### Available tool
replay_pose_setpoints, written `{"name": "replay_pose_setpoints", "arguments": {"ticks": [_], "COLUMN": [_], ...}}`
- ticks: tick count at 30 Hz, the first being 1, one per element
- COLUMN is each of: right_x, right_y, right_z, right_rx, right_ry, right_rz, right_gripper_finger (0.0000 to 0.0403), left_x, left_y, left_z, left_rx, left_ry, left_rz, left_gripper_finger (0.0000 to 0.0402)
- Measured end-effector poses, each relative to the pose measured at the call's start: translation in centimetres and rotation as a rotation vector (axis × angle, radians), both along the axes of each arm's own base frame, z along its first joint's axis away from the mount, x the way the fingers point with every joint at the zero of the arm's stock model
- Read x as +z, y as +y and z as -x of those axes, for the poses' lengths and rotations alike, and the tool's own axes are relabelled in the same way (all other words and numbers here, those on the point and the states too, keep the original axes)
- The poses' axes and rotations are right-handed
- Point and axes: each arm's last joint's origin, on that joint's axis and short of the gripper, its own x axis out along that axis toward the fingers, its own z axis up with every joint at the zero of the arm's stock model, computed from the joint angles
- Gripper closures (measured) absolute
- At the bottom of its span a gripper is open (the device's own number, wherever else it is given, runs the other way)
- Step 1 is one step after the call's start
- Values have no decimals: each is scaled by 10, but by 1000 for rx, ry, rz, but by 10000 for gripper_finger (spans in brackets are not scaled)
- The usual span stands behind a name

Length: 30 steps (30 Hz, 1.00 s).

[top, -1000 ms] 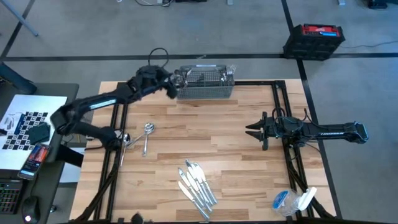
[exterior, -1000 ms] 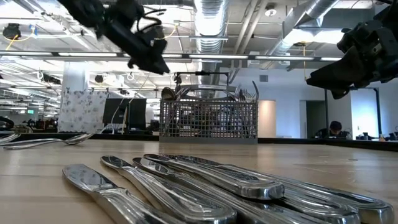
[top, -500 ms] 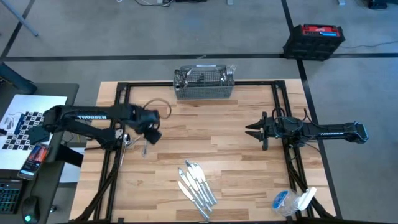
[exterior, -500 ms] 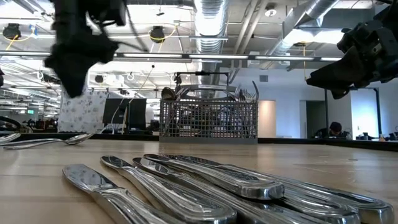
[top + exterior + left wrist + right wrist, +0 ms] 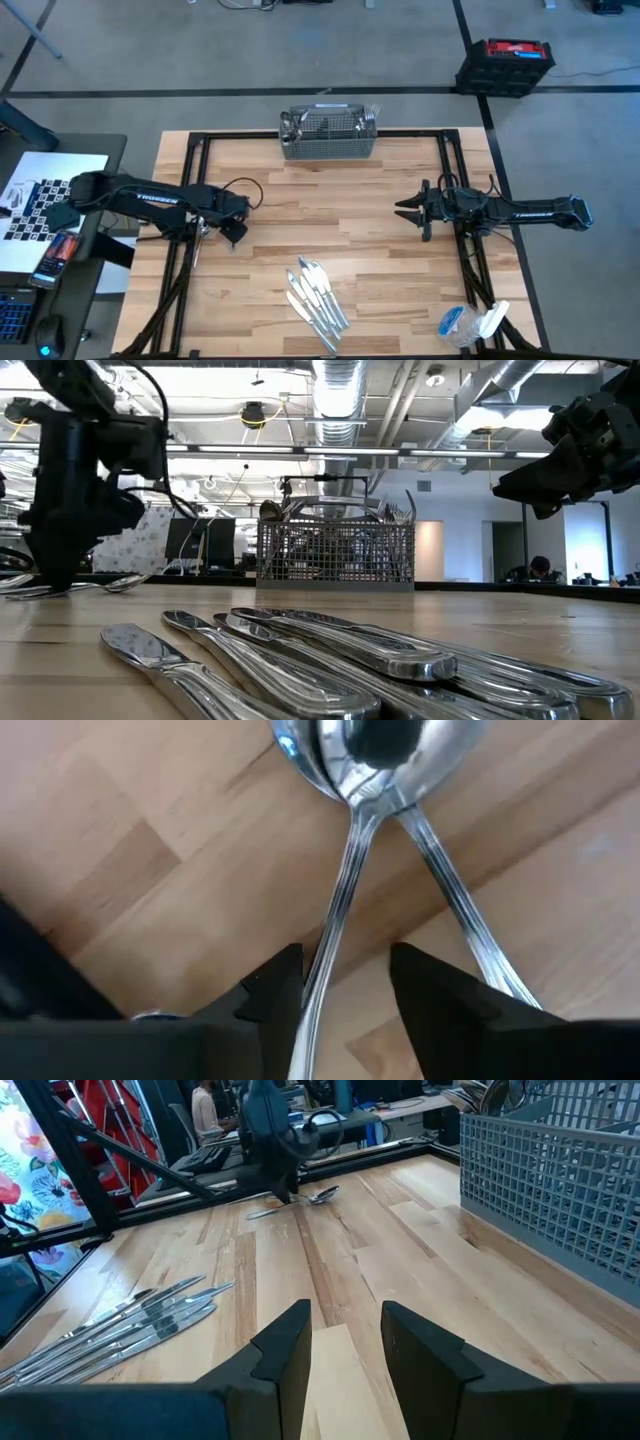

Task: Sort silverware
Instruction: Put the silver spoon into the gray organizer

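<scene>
Two spoons lie on the table's left part, bowls overlapping and handles spreading apart; the low view shows these spoons flat on the wood. My left gripper points down over them, open, one finger on each side of one spoon's handle. The other handle runs past the outside of one finger. Several knives lie in a fan near the front edge. A grey mesh basket holding more silverware stands at the far edge. My right gripper hovers open at the right, level.
A clear plastic container lies at the near right corner. Black frame rails run along the table's left, right and far sides. Bare wood lies between the spoons, the knives and the right gripper.
My left gripper has swung from the basket at the far edge toward the table's near left, dropped to just above the table and tipped to point straight down over the two spoons. The spoons, knives and basket have stayed where they were.
</scene>
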Motion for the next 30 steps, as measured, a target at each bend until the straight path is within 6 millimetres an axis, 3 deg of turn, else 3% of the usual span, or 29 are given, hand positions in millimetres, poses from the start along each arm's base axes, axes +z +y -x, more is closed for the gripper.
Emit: {"name": "replay_pose_setpoints", "arguments": {"ticks": [5, 9, 12, 18, 20, 23, 27, 30], "right_x": [0, 0, 0, 0, 0, 0, 0, 0], "right_y": [0, 0, 0, 0, 0, 0, 0, 0], "right_z": [0, 0, 0, 0, 0, 0, 0, 0], "right_rx": [1, 0, 0, 0, 0, 0, 1, 0], "right_ry": [1, 0, 1, 0, 0, 1, -1, 0], "right_rz": [0, 0, 0, 0, 0, 0, 0, 0], "right_gripper_finger": [290, 290, 290, 290, 290, 290, 290, 290], "left_x": [17, 59, 107, 176, 177, 161, 115, 80], "left_y": [4, 8, 15, 49, 55, 55, 40, 28], "left_z": [-16, -43, -68, -91, -87, -79, -69, -66], "left_rx": [-59, -115, -181, -241, -253, -276, -211, -158], "left_ry": [-77, -221, -421, -715, -690, -593, -349, -215], "left_rz": [-25, -74, -227, -515, -505, -345, -36, 61], "left_gripper_finger": [382, 399, 401, 401, 401, 401, 377, 347]}}
